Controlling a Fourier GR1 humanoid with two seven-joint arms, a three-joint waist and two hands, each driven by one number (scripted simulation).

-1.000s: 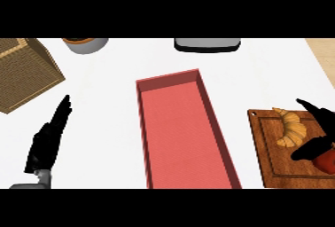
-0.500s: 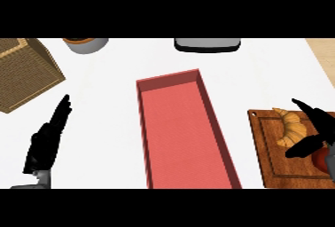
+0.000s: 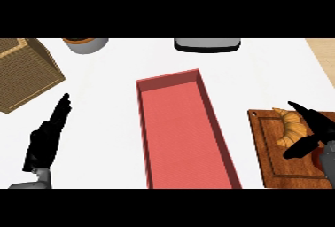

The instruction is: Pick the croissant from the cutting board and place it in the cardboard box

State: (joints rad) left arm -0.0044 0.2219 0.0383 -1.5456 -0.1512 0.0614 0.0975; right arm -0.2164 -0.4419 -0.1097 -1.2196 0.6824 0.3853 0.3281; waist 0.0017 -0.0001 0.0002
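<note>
A golden croissant (image 3: 292, 128) lies on the wooden cutting board (image 3: 281, 168) at the right edge. My right hand (image 3: 315, 133) hovers over it, fingers along its right side and thumb under its lower end, not closed round it. A long red open box (image 3: 185, 133) stands in the middle of the counter. My left hand (image 3: 47, 136) rests open at the lower left, fingers up.
A woven basket (image 3: 23, 73) stands at the upper left. A grey pot (image 3: 86, 44) and a dark appliance (image 3: 207, 44) sit along the far edge. White counter lies between the box and each hand.
My right hand has shifted slightly left over the croissant. The left hand and the croissant have stayed still.
</note>
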